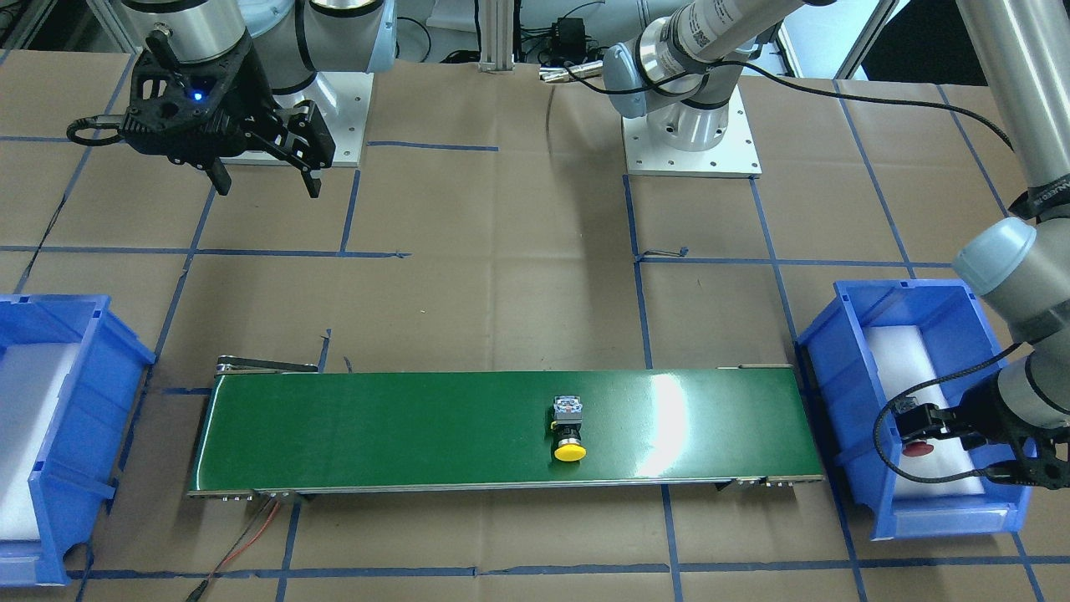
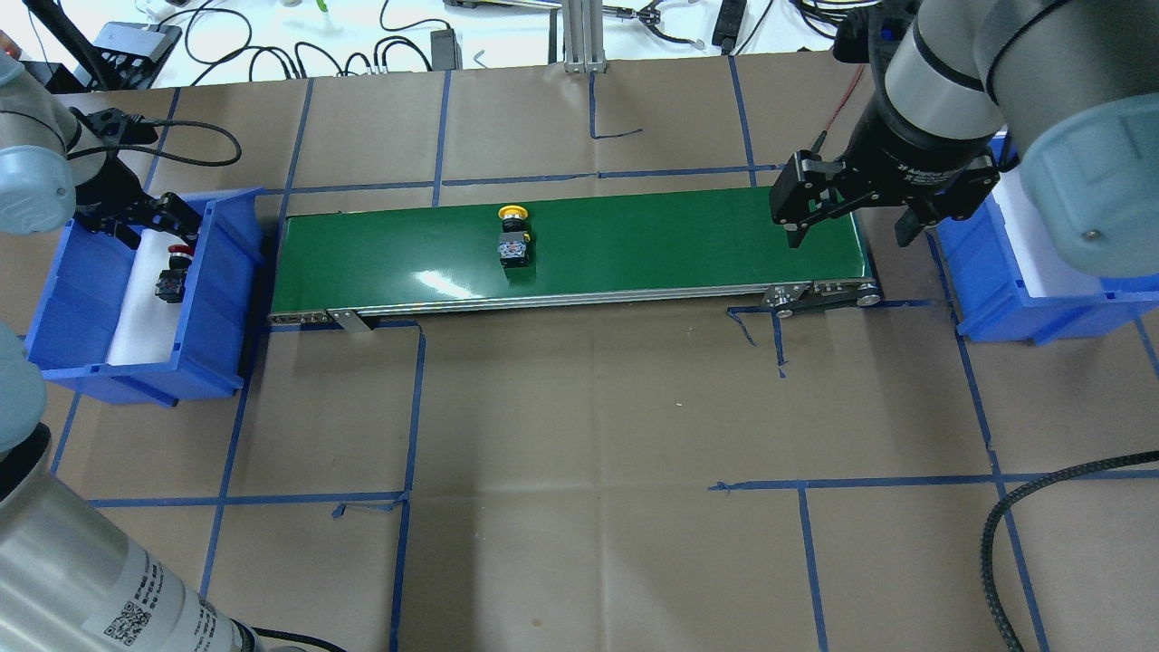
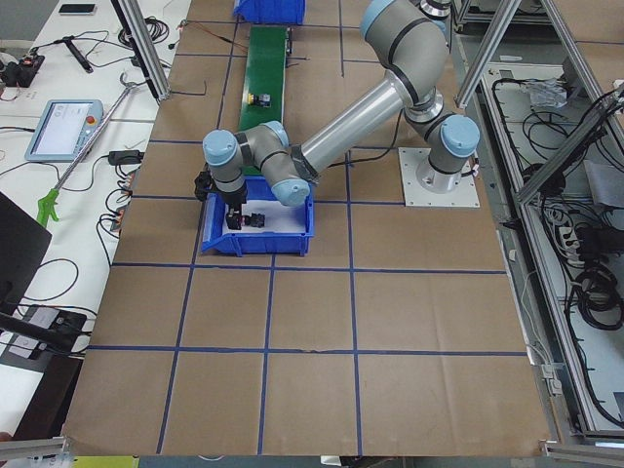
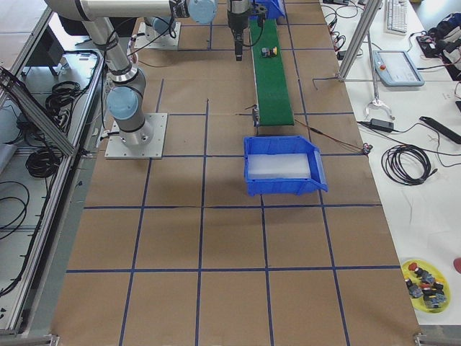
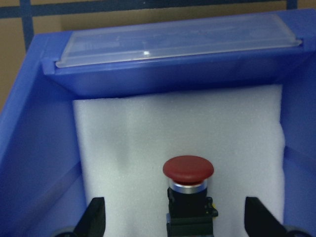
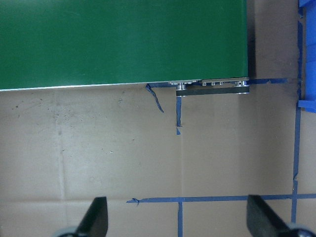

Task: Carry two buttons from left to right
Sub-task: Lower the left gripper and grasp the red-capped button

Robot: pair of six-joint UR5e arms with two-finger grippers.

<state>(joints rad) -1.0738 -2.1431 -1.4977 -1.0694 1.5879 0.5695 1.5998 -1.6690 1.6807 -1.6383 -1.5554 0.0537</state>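
L gripper (image 5: 176,219), spread, straddles red-capped mushroom button (image 5: 188,170) in blue plastic bin (image 2: 217,299) at L end of green conveyor belt (image 2: 679,244), set to pinch. Yellow-capped button (image 2: 513,237) mid-belt; R gripper (image 2: 849,226) spread at R end.

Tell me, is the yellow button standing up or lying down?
Lying down, on its side. The yellow button stretches flat across the green belt, with its cap beside its body, not on top.
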